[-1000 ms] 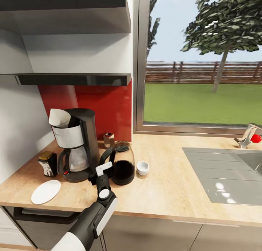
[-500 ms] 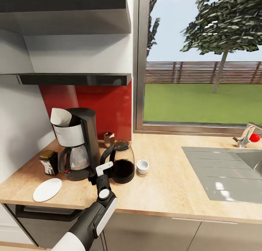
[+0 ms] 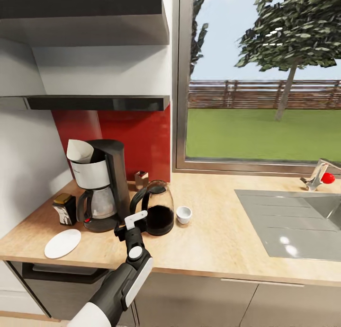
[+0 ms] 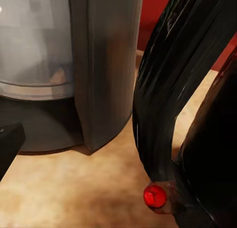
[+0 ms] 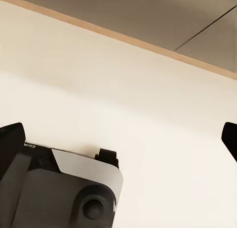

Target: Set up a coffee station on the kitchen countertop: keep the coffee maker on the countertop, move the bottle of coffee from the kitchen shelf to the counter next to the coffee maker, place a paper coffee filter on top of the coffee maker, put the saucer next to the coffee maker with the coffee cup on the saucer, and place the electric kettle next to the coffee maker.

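On the kitchen countertop (image 3: 222, 244) stands the coffee maker (image 3: 100, 190), with the paper coffee filter (image 3: 79, 151) sitting tilted in its basket. The bottle of coffee (image 3: 65, 209) is at its left and the saucer (image 3: 62, 243) lies in front near the edge. The electric kettle (image 3: 154, 212) stands at its right, and the coffee cup (image 3: 184, 215) sits on the counter right of the kettle, off the saucer. My left gripper (image 3: 128, 225) is open just in front of the kettle's handle (image 4: 160, 104), holding nothing. One finger (image 4: 7, 146) shows beside the coffee maker's base. My right gripper (image 5: 118, 139) is open and empty, low over the floor.
A small silvery shaker (image 3: 141, 179) stands behind the kettle by the red backsplash. The kitchen shelf (image 3: 94, 102) hangs above the coffee maker. A sink (image 3: 293, 223) with a faucet (image 3: 318, 174) takes up the counter's right. Grey-beige cabinet fronts (image 3: 213, 303) run below.
The whole head view has drifted a little, so the camera moved. The counter's things stand as before. My left gripper stays open and sits slightly farther from the kettle's handle.
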Controlling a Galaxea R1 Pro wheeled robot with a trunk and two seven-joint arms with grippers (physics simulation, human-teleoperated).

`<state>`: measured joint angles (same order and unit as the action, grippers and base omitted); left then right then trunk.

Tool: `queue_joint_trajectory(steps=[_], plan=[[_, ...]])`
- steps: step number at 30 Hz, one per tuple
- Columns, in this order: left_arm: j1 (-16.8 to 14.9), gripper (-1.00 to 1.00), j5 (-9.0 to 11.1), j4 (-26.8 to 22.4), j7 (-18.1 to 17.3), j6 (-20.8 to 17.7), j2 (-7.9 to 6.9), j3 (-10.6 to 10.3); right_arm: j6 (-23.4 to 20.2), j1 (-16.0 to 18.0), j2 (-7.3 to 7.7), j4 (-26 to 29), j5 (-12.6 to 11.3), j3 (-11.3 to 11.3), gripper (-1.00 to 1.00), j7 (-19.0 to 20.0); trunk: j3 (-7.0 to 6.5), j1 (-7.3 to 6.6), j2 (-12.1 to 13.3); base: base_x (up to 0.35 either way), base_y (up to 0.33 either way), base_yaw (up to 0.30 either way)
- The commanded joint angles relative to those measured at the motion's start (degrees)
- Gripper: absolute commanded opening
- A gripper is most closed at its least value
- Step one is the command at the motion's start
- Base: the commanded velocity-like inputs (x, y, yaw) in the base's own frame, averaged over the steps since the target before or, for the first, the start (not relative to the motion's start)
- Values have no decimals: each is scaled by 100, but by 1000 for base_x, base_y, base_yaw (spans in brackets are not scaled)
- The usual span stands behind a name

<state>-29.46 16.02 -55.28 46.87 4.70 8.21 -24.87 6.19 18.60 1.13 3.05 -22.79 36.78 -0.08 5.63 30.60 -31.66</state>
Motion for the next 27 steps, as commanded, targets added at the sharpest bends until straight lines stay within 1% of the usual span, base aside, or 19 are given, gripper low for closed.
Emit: queue_joint_trajectory(steps=[1, 5, 7, 11, 14, 22, 27], plan=[[-7, 100, 59, 0, 24, 49, -1, -18, 14, 4, 1, 0, -54, 48, 100, -1, 11, 2, -10, -5, -1, 0], [-7, 100, 60, 0, 24, 49, 2, -24, 14, 4, 1, 0, -51, 48, 100, -1, 11, 2, -10, -5, -1, 0], [-7, 100, 56, 0, 28, 49, 2, -26, 14, 4, 1, 1, -51, 48, 100, -1, 11, 2, -10, -145, 0, 0], [30, 100, 44, -3, 30, 49, 4, -27, 14, 4, 1, -2, -51, 48, 100, -1, 11, 2, -10, -291, 0, 0], [140, 100, 23, -55, 19, 49, 2, -27, 14, 4, 1, -3, -51, 48, 100, -1, 11, 2, -10, -331, 0, 0], [221, 100, 12, -79, 3, 53, 2, -27, 14, 4, 1, -3, -51, 48, 100, -1, 11, 2, -10, -342, 0, 0], [432, 100, 1, -119, -30, 94, -3, -34, 14, 4, 1, -5, -51, 48, 100, -1, 11, 2, -10, -268, 0, 0]])
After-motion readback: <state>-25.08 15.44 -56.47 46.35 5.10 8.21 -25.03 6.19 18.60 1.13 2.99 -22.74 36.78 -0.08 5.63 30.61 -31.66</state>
